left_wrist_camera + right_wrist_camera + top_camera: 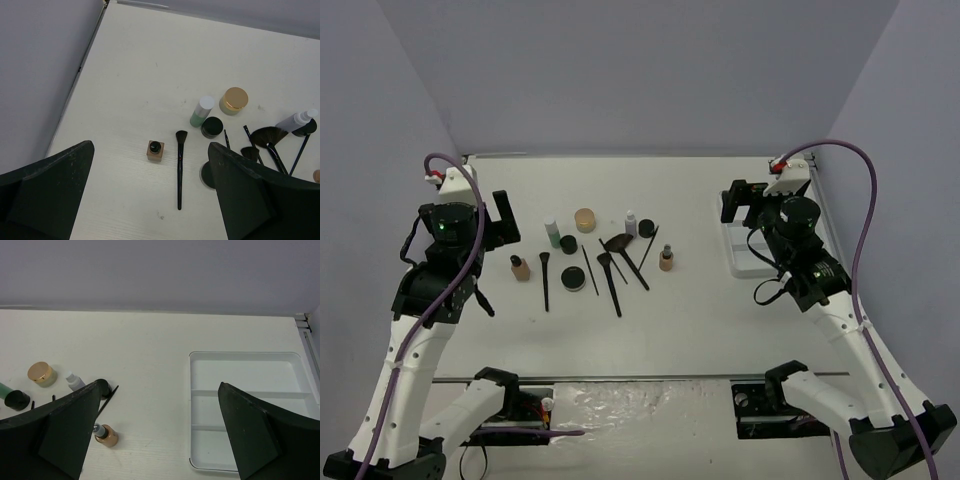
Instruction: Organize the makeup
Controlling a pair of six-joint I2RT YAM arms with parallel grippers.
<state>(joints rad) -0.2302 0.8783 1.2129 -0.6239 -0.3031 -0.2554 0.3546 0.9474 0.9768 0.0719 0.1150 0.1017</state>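
The makeup lies in a cluster mid-table: a green bottle (pixel 553 235), a tan jar (pixel 585 219), a clear-grey bottle (pixel 631 222), two tan bottles (pixel 520 268) (pixel 666 259), black jars (pixel 575 280) and thin black brushes (pixel 545 280). My left gripper (pixel 488 218) hangs open, left of the cluster. In the left wrist view the left gripper (pixel 150 144) stands high over a tan bottle (pixel 155 150) and a brush (pixel 179 170), holding nothing. My right gripper (pixel 745 205) is open and empty. In the right wrist view the right gripper (pixel 161 383) is above bare table between a tan bottle (pixel 106 436) and the tray.
A white compartmented tray (pixel 738 262) sits at the right of the table, partly hidden under the right gripper; its compartments (pixel 191 410) hold nothing that I can see. Grey walls enclose the table on the left, back and right.
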